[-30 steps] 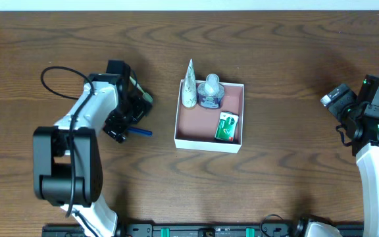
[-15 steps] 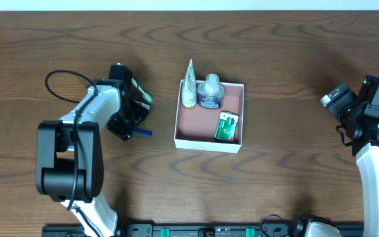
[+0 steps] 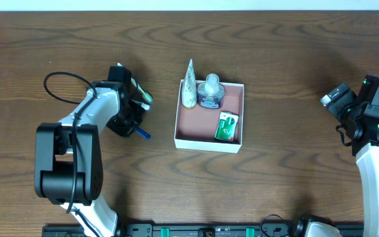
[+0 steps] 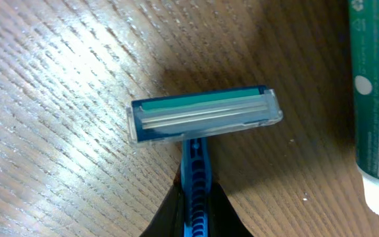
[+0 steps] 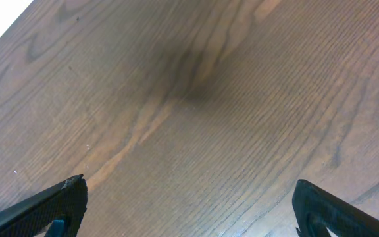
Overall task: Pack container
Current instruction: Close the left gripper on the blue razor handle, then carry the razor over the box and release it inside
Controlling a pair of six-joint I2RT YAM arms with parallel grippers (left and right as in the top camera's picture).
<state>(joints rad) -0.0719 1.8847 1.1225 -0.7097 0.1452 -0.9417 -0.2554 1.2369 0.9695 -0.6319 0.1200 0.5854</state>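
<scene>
L gripper (image 3: 134, 125), left-centre, pinches blue razor (image 4: 202, 117) by its handle, toothpaste tube (image 4: 374, 99) just beside at frame right — container (image 3: 208, 143) mid-frame part-filled; R gripper (image 5: 189, 205) far right, fingers spread.

Toothpaste tube (image 4: 374, 99) cropped at right edge, razor (image 4: 202, 118) handle cropped below

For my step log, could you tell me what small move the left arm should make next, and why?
Probably a short lift: the left gripper looks closed on the handle of the razor, which seems to lie on the table, and the container has free floor.
</scene>
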